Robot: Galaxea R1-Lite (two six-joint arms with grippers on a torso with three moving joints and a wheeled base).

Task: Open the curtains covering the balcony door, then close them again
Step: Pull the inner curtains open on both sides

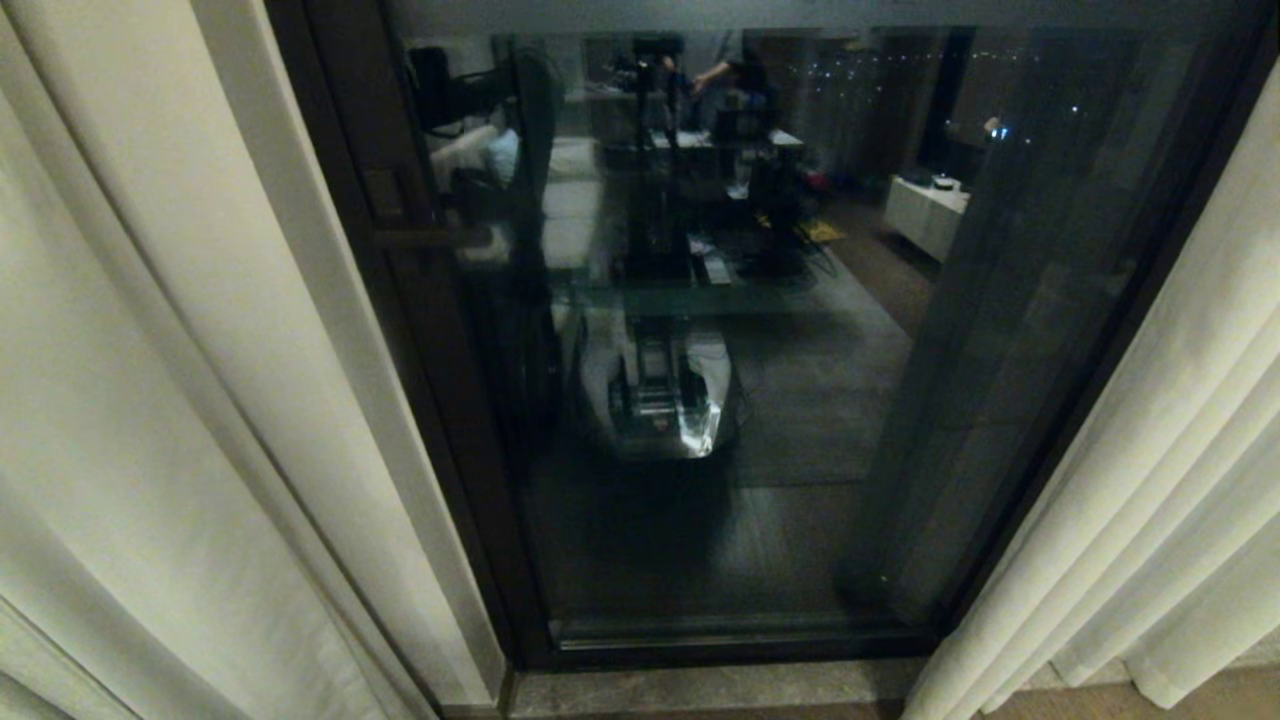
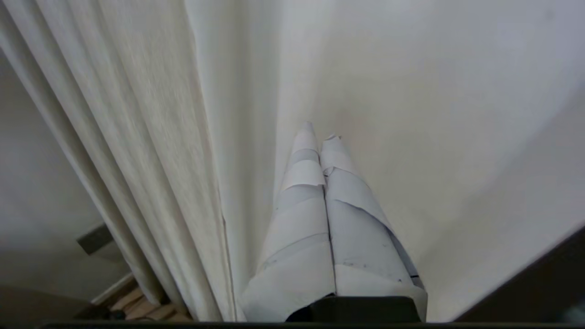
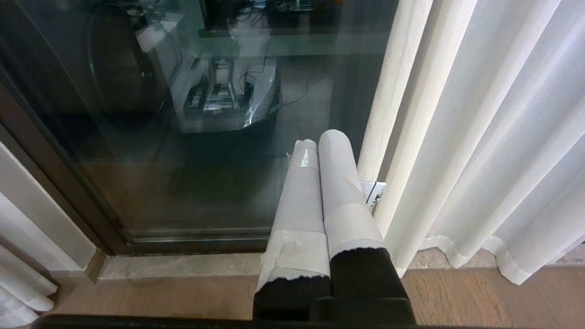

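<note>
My left hand point(image 2: 320, 137) is clenched with its taped fingers pressed together against the cream curtains point(image 2: 151, 137); I can't tell whether any fabric is caught. My right hand point(image 3: 320, 139) is clenched on nothing, low beside the balcony door point(image 1: 700, 350), which stands uncovered between the drawn-back panels. I read no writing anywhere.

The brown wood-plank floor point(image 3: 457, 297) meets a pale grey stone threshold strip point(image 3: 183, 265) below the dark-framed glass balcony door point(image 3: 137, 137); the hems of the cream-beige pleated curtains point(image 3: 457, 183) reach down to the strip at the right
</note>
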